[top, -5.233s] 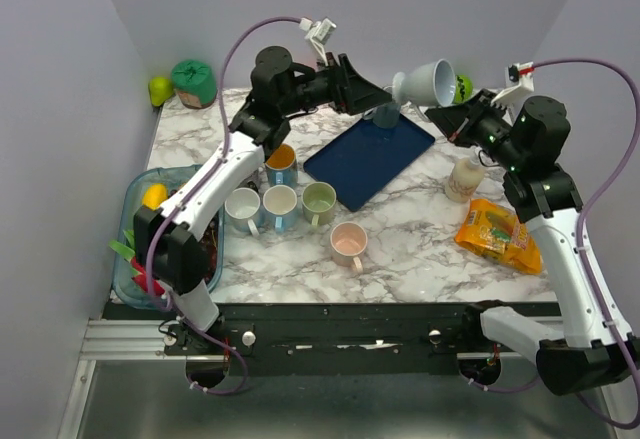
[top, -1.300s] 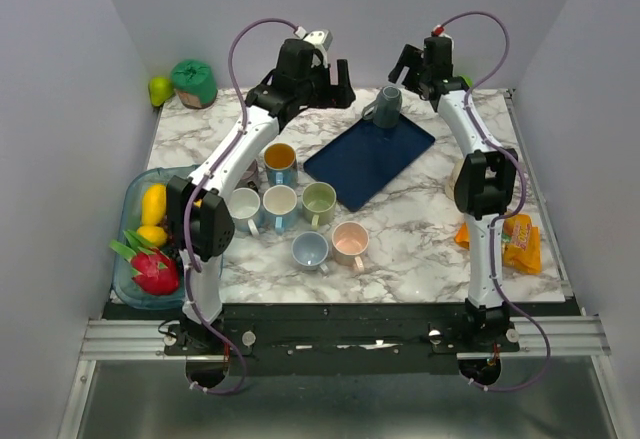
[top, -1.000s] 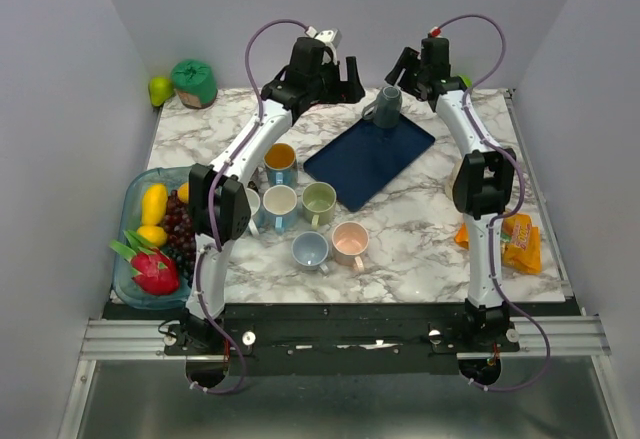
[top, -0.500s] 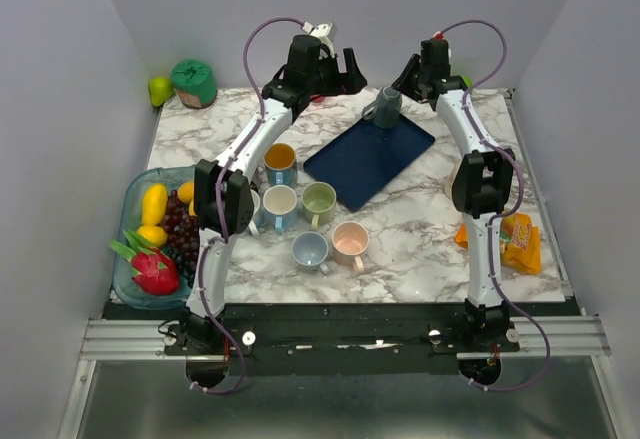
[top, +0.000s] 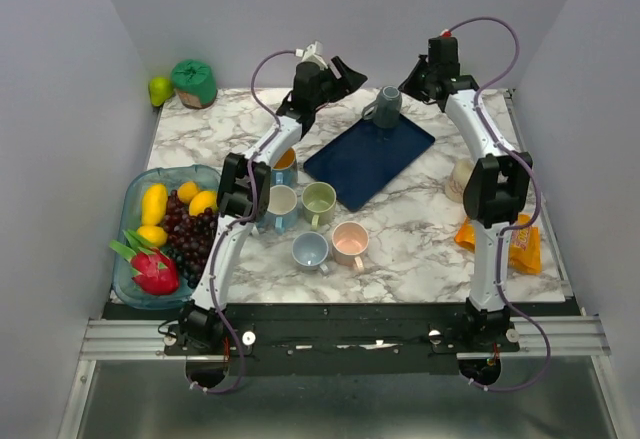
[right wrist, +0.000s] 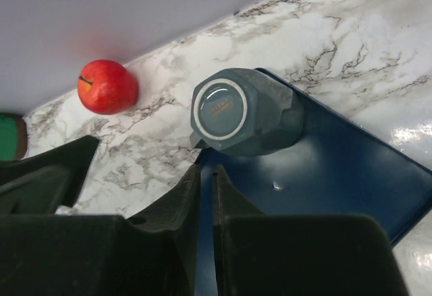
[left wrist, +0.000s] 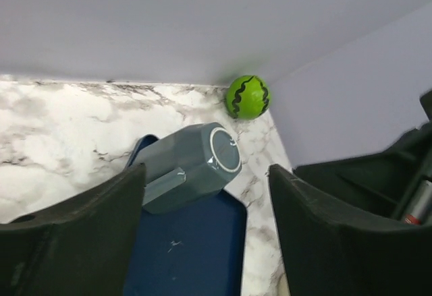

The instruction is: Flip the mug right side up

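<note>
Mug (top: 384,107) sits upside down on the far tray (top: 365,169), not yet turned.
Left tool (left wrist: 206,174) is spread wide towards it, and right tool (right wrist: 204,174) is clenched on nothing nearby. Gripping and flipping remain.

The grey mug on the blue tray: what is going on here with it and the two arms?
The grey mug stands upside down, base up, at the far corner of the blue tray. Both arms reach toward it, one from each side. The left gripper has its fingers open wide, and the mug shows ahead between them. The right gripper has its fingers shut on nothing, close beside the mug. Neither holds it, so the mug is not yet turned right side up.
</note>
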You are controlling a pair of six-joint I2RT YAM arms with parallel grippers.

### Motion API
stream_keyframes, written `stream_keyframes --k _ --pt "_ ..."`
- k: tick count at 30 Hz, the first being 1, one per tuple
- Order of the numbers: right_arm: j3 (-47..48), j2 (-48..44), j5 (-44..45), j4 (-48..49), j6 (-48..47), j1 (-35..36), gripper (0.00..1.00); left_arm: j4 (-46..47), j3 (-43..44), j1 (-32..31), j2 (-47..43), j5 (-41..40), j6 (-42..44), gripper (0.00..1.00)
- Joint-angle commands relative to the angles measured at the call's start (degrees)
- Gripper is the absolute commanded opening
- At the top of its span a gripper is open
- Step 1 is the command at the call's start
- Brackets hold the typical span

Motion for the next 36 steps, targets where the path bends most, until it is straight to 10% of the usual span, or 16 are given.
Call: stream_keyframes --k 1,12,36 --pt "-5.03 -7.02 -2.28 1.05 0.63 -0.36 0.17 11.88 2.61 -1.03 4.38 -7.22 -10.72 0.75" --pt "-17.60 -21.35 -4.05 1.31 2.74 -0.27 0.16 0.82 6.57 -4.72 7.46 -25.06 -20.28 0.61" --pt "-27.19 -40.52 -3.26 -1.15 3.01 -0.36 0.16 1.51 10.70 -9.11 14.40 -26.66 -27.96 0.43"
